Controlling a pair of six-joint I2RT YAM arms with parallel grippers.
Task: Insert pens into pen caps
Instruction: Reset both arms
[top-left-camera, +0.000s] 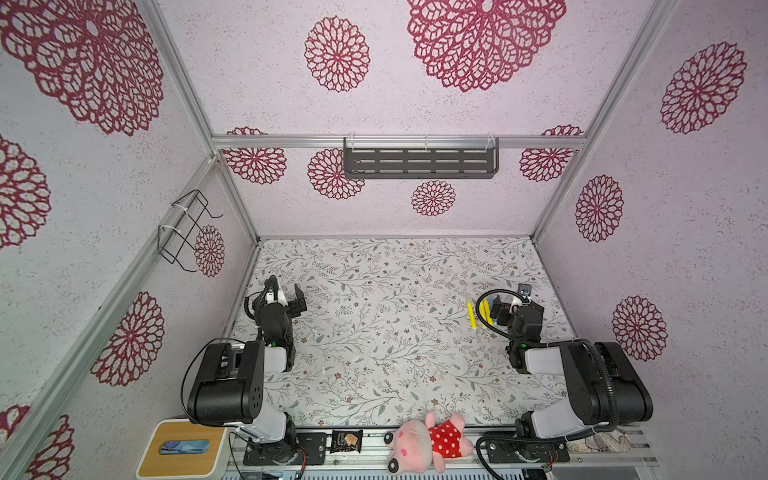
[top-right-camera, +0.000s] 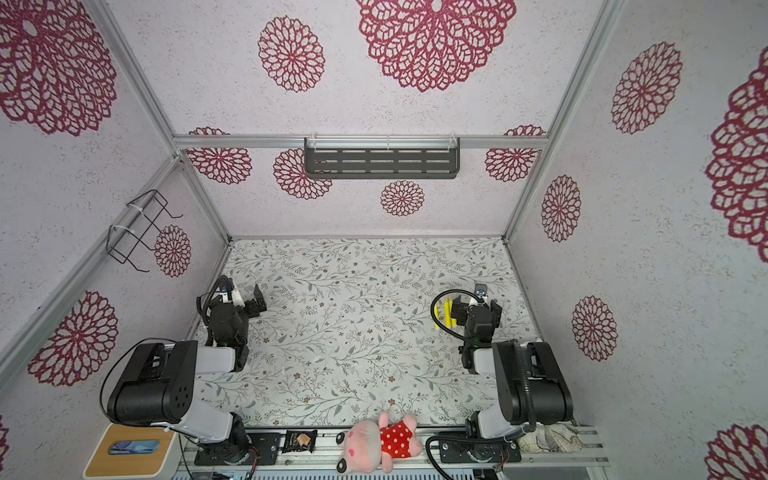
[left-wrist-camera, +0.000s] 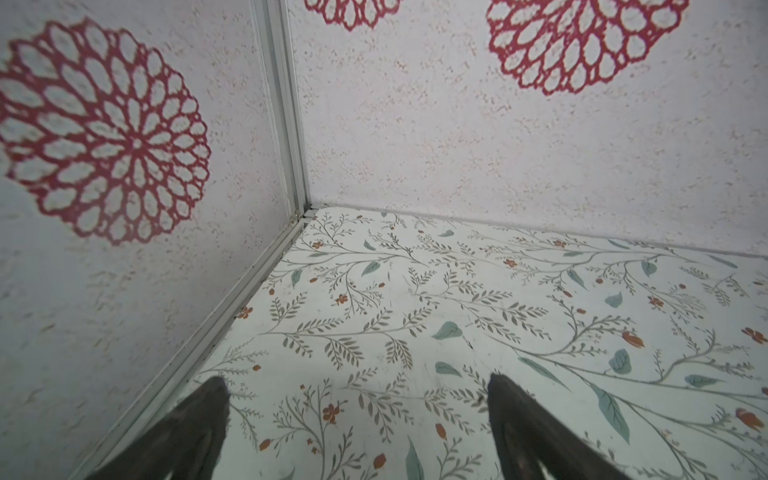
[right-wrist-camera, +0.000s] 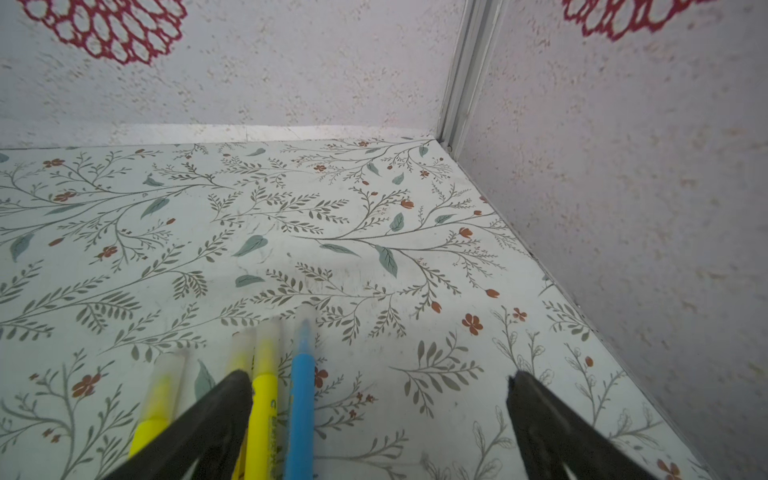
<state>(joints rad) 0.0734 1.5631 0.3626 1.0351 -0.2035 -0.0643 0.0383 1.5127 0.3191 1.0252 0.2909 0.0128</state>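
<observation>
Three yellow pens (right-wrist-camera: 266, 399) (top-left-camera: 471, 313) (top-right-camera: 447, 309) and one blue pen (right-wrist-camera: 301, 399) (top-left-camera: 493, 308) lie side by side on the floral table cover at the right. Their far ends (right-wrist-camera: 306, 316) are pale and translucent; I cannot tell if these are pen caps. My right gripper (right-wrist-camera: 378, 380) (top-left-camera: 517, 307) hovers open just over them. The blue pen and one yellow pen lie below and to the left of its fingers. Two small whitish bits (top-left-camera: 356, 358) (top-right-camera: 316, 358), possibly pen caps, lie mid-table. My left gripper (left-wrist-camera: 357, 384) (top-left-camera: 286, 297) is open over bare cover near the left wall.
A pink plush toy (top-left-camera: 428, 440), a dark snack packet (top-left-camera: 345, 441) and a wooden-topped box (top-left-camera: 183, 449) sit along the front rail. A grey shelf (top-left-camera: 419, 160) hangs on the back wall, a wire rack (top-left-camera: 183, 230) on the left wall. Walls enclose three sides.
</observation>
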